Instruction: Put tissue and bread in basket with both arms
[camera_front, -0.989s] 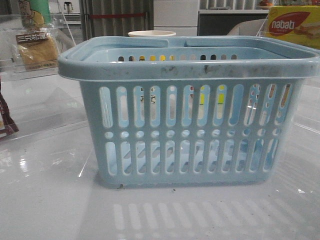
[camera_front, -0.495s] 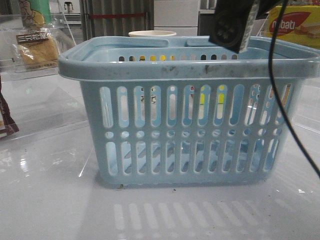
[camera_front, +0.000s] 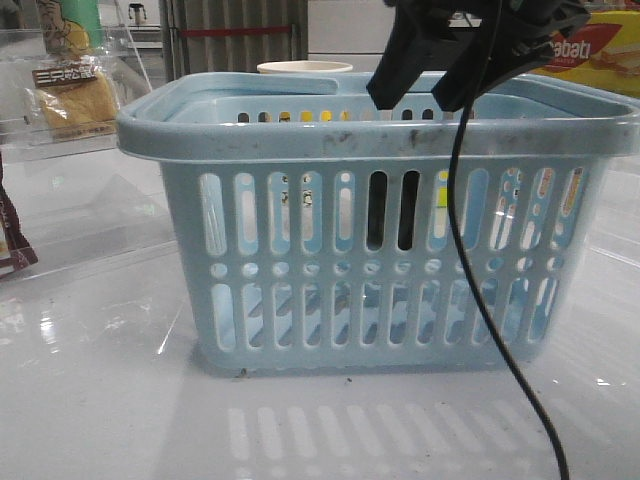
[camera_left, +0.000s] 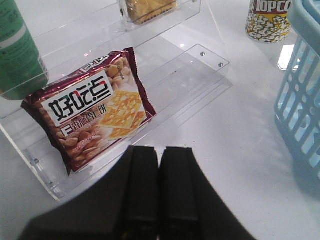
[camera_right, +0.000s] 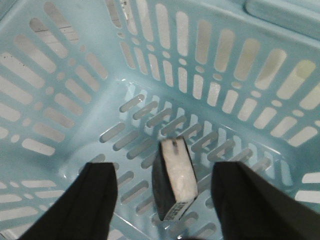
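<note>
Right wrist view has the tissue (camera_right: 173, 185), a small black pack with a pale face, inside the basket (camera_right: 90, 90) between the right gripper's (camera_right: 165, 195) spread fingers, not touching either, so that half looks done; the bread (camera_front: 72, 98), tan slice in clear wrap, sits on the clear acrylic shelf (camera_front: 60, 150) well left of the basket, so that's left; left gripper (camera_left: 159, 185) is pressed together, empty, near the glossy maroon snack packet (camera_left: 92, 112); basket is slotted light blue plastic, scuffed rim

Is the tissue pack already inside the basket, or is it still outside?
Inside. The tissue is between the open fingers of the right gripper, within the basket walls; whether it rests on the floor is unclear.
</note>
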